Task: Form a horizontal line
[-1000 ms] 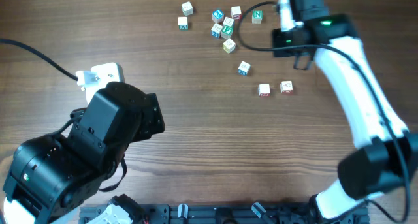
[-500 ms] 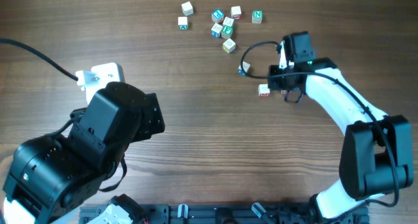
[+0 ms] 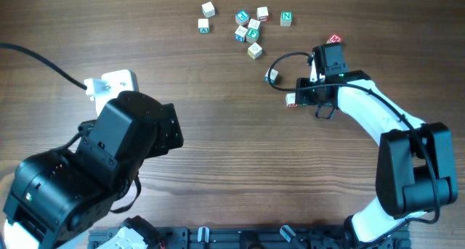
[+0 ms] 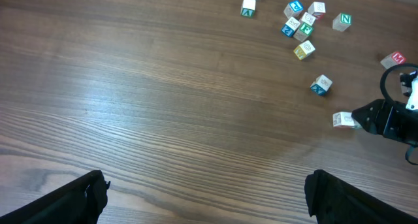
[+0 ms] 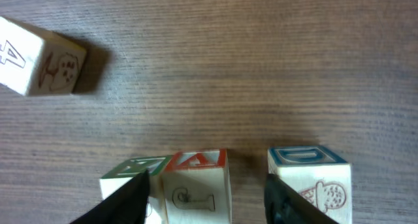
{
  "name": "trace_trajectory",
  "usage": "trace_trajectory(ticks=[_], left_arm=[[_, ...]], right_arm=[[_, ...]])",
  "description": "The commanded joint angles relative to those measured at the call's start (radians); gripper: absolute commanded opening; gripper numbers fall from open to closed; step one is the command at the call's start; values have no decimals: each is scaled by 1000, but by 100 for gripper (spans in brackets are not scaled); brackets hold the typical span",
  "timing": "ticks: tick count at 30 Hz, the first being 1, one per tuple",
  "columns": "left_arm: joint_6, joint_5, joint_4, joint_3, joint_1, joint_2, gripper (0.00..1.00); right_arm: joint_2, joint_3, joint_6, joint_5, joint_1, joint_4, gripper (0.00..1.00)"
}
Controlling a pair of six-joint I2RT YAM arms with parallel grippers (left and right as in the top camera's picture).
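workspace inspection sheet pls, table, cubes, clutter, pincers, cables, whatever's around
surface: wood-grain table, no spills seen
job's things: green cube looks to sit against red cube; blue cube a gap away, not yet joined
clutter: loose cubes bunched at the far side; a lone cube beyond the right arm
grippers: left pincer open, empty; right pincer open, straddling the red cube
cables: black cable runs to a white box; black loop by the right arm
surroundings: black rail along the near edge
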Motion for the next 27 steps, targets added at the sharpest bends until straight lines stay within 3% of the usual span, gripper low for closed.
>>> trace_trajectory(ticks=[1,8,13,16,18,19,22,25,27], left_arm=[[-2,-13,2,6,1,1,100],[-2,-13,2,6,1,1,100],[-2,-13,2,6,1,1,100],[7,-15,-1,6,1,1,100],[220,-95,-56,6,1,1,100],[258,-95,-72,6,1,1,100],[258,-95,-75,6,1,1,100],[258,-95,-75,6,1,1,100],[257,-90,-23,6,1,1,100]], right_arm=[[-3,52,0,12,2,-64,67],[-109,127,-1,-141,7,-127,67],[-107,122,19,-64,6,-128,67],[-113,123,50,-63,-10,-122,54],[-113,123,51,2,-16,-124,39],[-115,123,54,14,-26,-128,34],[-126,123,80,5,-94,-144,28],[-121,119,-22,-253,-145,-138,24],[-104,117,-69,-320,-111,-108,25]])
